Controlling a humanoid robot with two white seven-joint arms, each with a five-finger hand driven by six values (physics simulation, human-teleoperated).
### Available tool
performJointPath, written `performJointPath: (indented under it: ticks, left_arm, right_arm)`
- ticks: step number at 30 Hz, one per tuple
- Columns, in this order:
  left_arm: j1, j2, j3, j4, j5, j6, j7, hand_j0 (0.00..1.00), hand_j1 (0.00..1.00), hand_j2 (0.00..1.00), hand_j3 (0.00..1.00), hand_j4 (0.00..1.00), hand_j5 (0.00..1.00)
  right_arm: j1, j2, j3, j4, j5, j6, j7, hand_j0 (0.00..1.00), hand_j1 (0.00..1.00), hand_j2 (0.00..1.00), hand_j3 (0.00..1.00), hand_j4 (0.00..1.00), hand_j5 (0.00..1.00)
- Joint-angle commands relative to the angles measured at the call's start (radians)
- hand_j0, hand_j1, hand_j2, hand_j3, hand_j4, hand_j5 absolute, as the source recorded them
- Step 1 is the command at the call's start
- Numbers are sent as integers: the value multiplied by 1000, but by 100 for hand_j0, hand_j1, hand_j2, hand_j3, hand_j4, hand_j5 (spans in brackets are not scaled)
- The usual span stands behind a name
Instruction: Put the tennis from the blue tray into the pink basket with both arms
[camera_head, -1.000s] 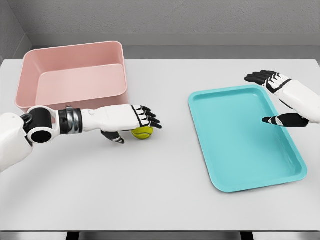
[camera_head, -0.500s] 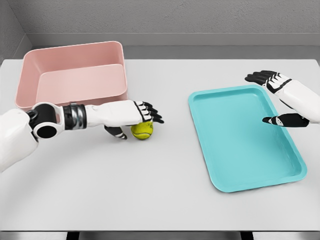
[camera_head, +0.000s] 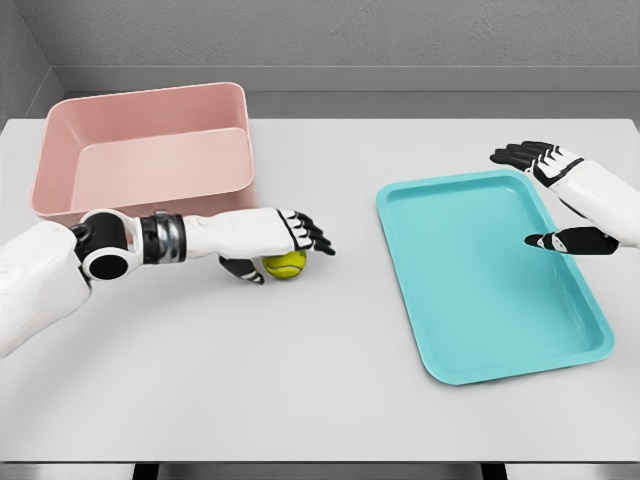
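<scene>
Since the tennis ball (camera_head: 286, 264) lies on the desk (camera_head: 320, 380) outside the blue tray (camera_head: 480, 290), I see my left hand (camera_head: 285, 238) cupped loosely over it, ungripped; right hand (camera_head: 560, 200) open; pink basket (camera_head: 150, 110) empty.

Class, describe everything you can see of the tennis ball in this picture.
The tennis ball is small, round and yellow-green, with a fuzzy look and a faint pale seam. It rests on the white table, between the pink basket and the blue tray, outside both. The left hand arches over it, covering its top, thumb at its left side.
</scene>
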Motion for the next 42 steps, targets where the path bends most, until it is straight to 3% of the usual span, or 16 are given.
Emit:
performJointPath:
  ticks: [1, 4, 9, 23, 30, 34, 42]
  left_arm:
    - [0, -2, 0, 3, 7, 1, -16, 80, 80, 80, 80, 80, 80]
    - [3, 0, 0, 4, 8, 1, -42, 67, 67, 67, 67, 67, 67]
    - [3, 6, 0, 6, 10, 1, -46, 58, 58, 58, 58, 58, 58]
    - [-12, 9, 1, 3, 13, 1, -46, 58, 58, 58, 58, 58, 58]
    - [-41, 30, 9, -51, 39, 1, -46, 58, 58, 58, 58, 58, 58]
    - [-43, 78, 49, -129, 73, 1, -46, 59, 59, 59, 59, 59, 59]
    - [-66, 112, 115, -129, 88, 1, -46, 59, 59, 59, 59, 59, 59]
  right_arm:
    - [0, -1, -1, 1, -8, 3, -1, 100, 100, 100, 100, 100, 100]
    - [0, -1, -1, 0, -8, 3, -1, 100, 100, 100, 100, 100, 100]
    - [0, -1, -1, 0, -8, 3, -1, 100, 100, 100, 100, 100, 100]
    - [0, -2, -2, 1, -8, 3, -1, 100, 100, 100, 100, 100, 100]
    - [2, -2, -2, 1, -8, 3, -1, 100, 100, 100, 100, 100, 100]
    - [2, -2, -2, 1, -8, 3, -1, 100, 100, 100, 100, 100, 100]
    - [2, -2, -2, 1, -7, 3, -1, 100, 100, 100, 100, 100, 100]
